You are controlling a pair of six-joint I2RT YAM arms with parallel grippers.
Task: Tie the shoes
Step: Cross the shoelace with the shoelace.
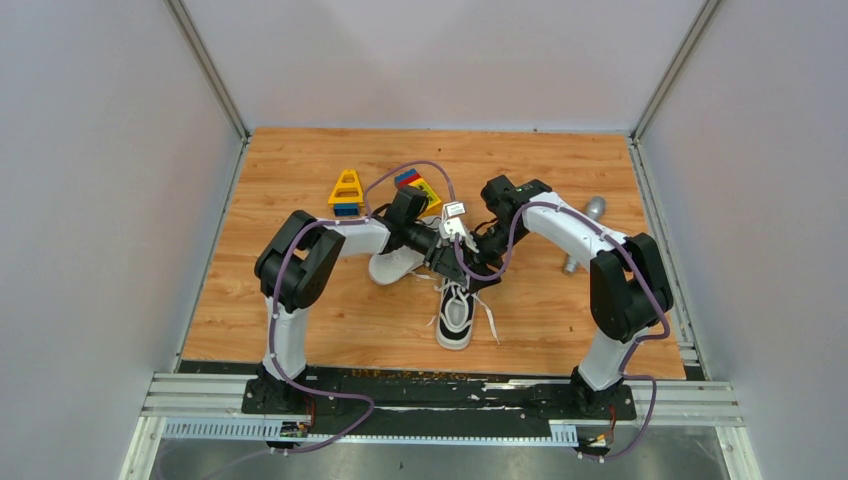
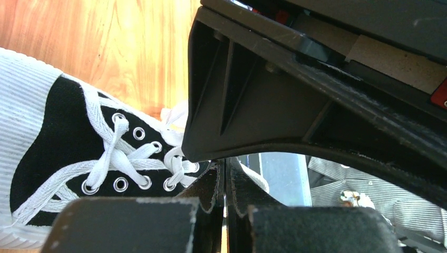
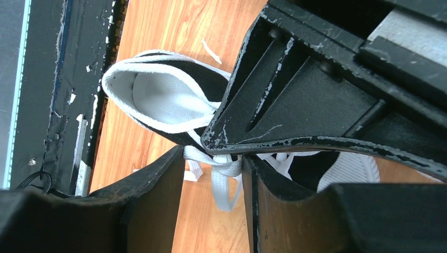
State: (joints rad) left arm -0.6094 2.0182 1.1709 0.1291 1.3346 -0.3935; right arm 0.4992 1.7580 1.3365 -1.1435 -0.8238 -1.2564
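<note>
One black shoe (image 1: 455, 318) with a white sole stands upright near the table's middle, its heel opening towards the near edge (image 3: 163, 100). Its white laces (image 2: 113, 158) cross the eyelets. The second shoe (image 1: 393, 265) lies tipped over to the left of it. Both grippers meet just above the upright shoe's tongue. My left gripper (image 2: 225, 176) is shut, and a white lace (image 2: 243, 173) comes out from its tips. My right gripper (image 3: 213, 158) stands open, a hanging loop of lace (image 3: 224, 184) between its fingers, not pinched. In the top view the arms partly hide both sets of jaws.
A yellow toy block (image 1: 346, 190) and a red, blue and yellow one (image 1: 415, 185) sit behind the arms. A grey metal cylinder (image 1: 583, 232) lies at the right. The black base rail (image 1: 440, 390) borders the near edge, and walls close in the wooden table (image 1: 300, 320).
</note>
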